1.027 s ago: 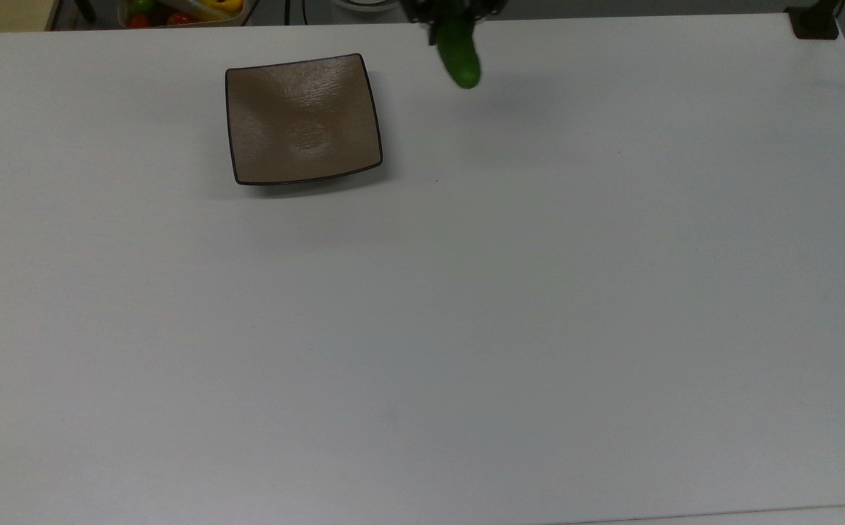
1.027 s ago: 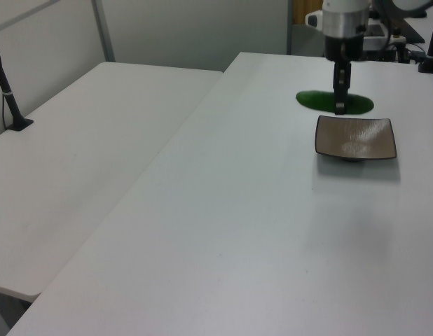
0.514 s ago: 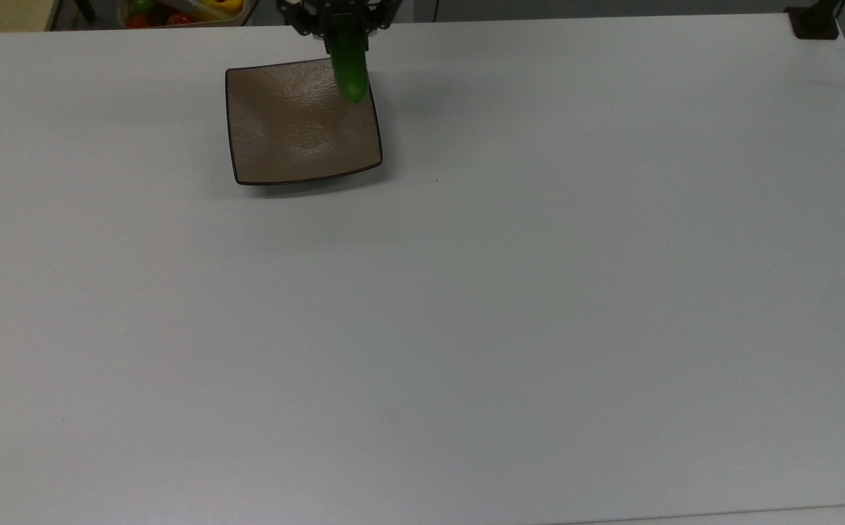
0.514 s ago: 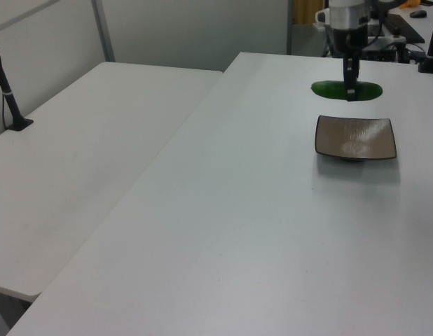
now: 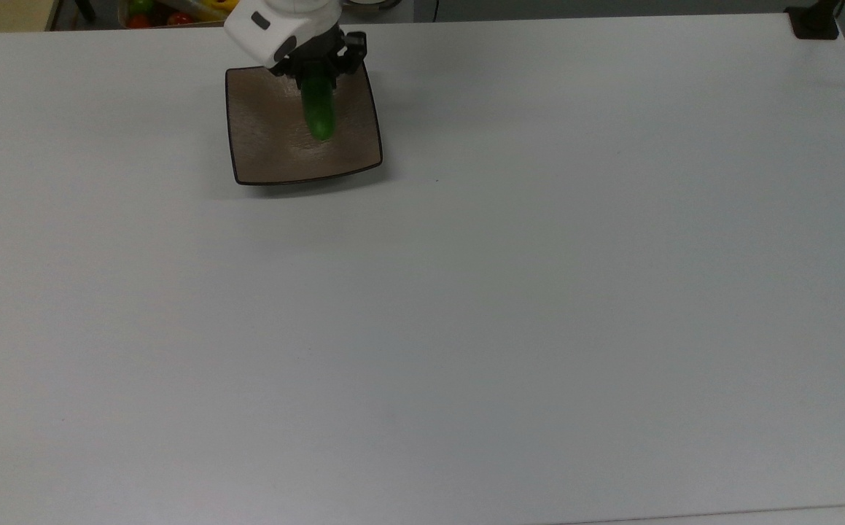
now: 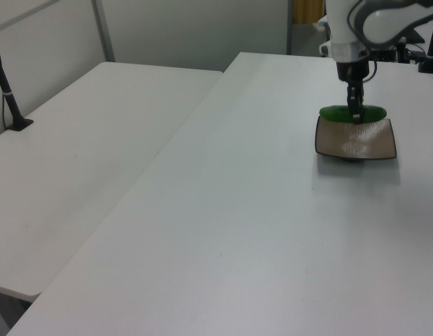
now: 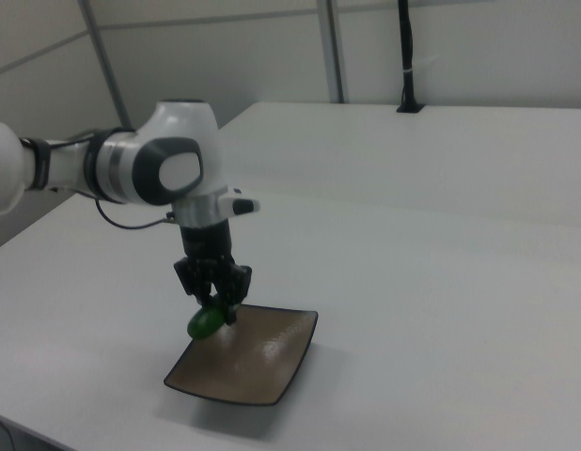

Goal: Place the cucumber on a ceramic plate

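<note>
The square brown ceramic plate (image 5: 265, 149) lies near the far edge of the white table, toward the top view's left. The dark green cucumber (image 5: 318, 113) hangs level over the plate's far half, with my gripper (image 5: 318, 79) shut on its middle. In the left view the gripper (image 6: 355, 115) comes straight down, and the cucumber (image 6: 333, 112) sticks out on both sides above the plate's (image 6: 356, 143) far rim. In the right view the cucumber (image 7: 206, 323) sits just above the plate (image 7: 258, 366), under the gripper (image 7: 216, 306). I cannot tell whether it touches the plate.
A container of colourful produce (image 5: 174, 10) sits behind the table at the top view's upper left. A black clamp (image 5: 813, 22) holds the far right corner. A second white table (image 6: 83, 147) with a black post (image 6: 9, 91) stands beside this one.
The gripper carried the cucumber from the top view's right of the plate to over the plate, then lowered it close to the plate's surface. The plate has not moved.
</note>
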